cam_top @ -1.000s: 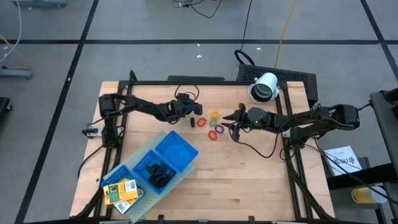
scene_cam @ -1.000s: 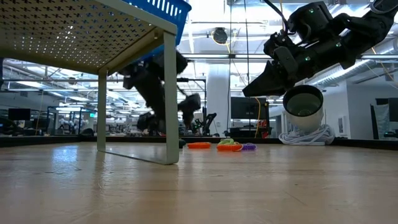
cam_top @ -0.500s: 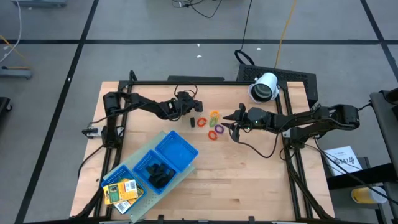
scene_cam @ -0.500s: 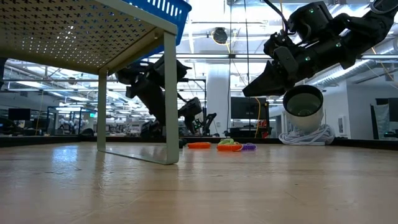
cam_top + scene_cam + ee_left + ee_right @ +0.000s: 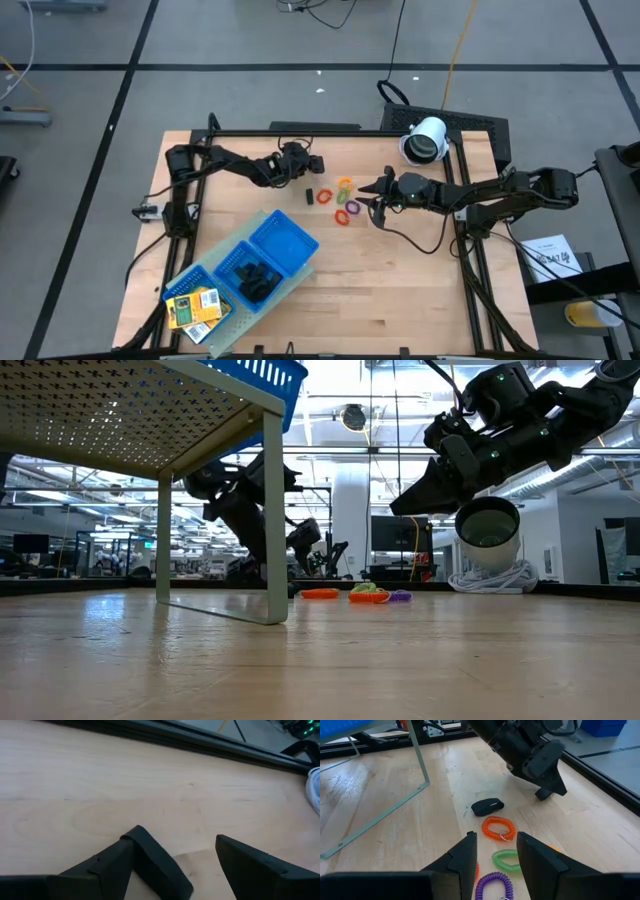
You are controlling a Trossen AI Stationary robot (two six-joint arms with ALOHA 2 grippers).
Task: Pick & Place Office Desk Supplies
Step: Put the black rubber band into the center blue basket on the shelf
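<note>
A black clip-like piece (image 5: pixel 311 195) lies on the table, also in the right wrist view (image 5: pixel 487 807). Beside it lie small rings: orange (image 5: pixel 497 827), green (image 5: pixel 506 856), purple (image 5: pixel 492 882); in the high view they are a cluster (image 5: pixel 343 202). My left gripper (image 5: pixel 312 167) is open and empty, just far of the black piece; its wrist view (image 5: pixel 177 832) shows the black piece by the left finger. My right gripper (image 5: pixel 368 198) is open and empty, hovering at the right of the rings (image 5: pixel 496 835). More black pieces (image 5: pixel 255 278) and two yellow packs (image 5: pixel 192 305) lie in the blue tray (image 5: pixel 290 240).
The blue tray sits on a perforated raised stand (image 5: pixel 150 420) at the front left. A white cylindrical device (image 5: pixel 425 140) stands at the far right, behind my right arm. A black frame rail (image 5: pixel 300 128) runs along the table's far edge. Bare wood lies in the front middle and right.
My left gripper has drawn back from the black piece toward the table's far edge and come down a little. The black piece and the rings have stayed where they were.
</note>
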